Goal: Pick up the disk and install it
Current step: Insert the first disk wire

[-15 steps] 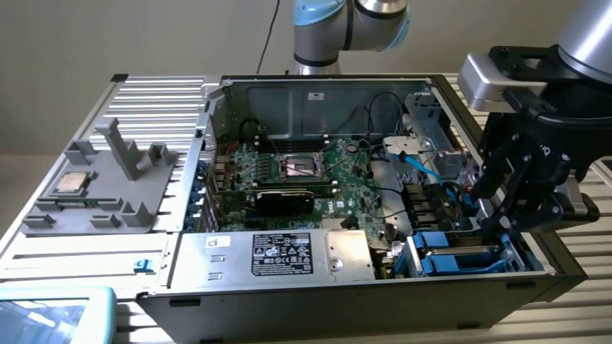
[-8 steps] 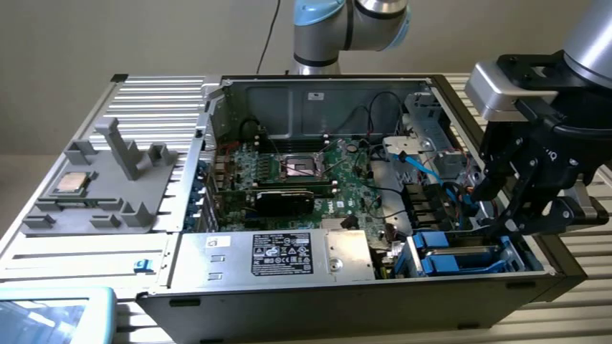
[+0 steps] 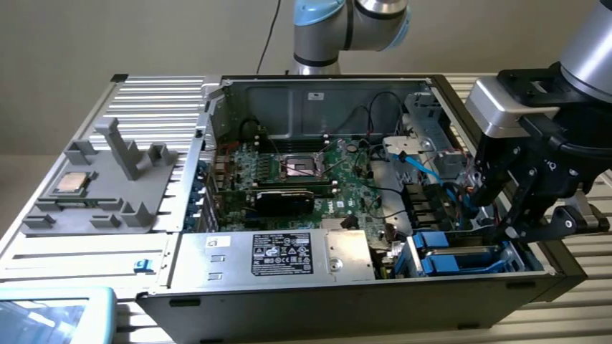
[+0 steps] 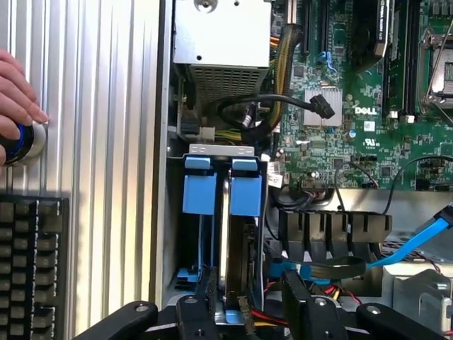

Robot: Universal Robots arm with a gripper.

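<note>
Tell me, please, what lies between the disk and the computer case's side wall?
In the wrist view, a blue drive carrier stands between the disk and the case wall.

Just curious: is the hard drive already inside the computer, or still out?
Inside: the disk stands on edge among the blue rails in the computer case.

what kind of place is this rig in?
Probably a robotics lab bench set up for PC assembly: a robot arm works at an open PC case on a ribbed metal table, with a grey parts fixture beside it.
</note>
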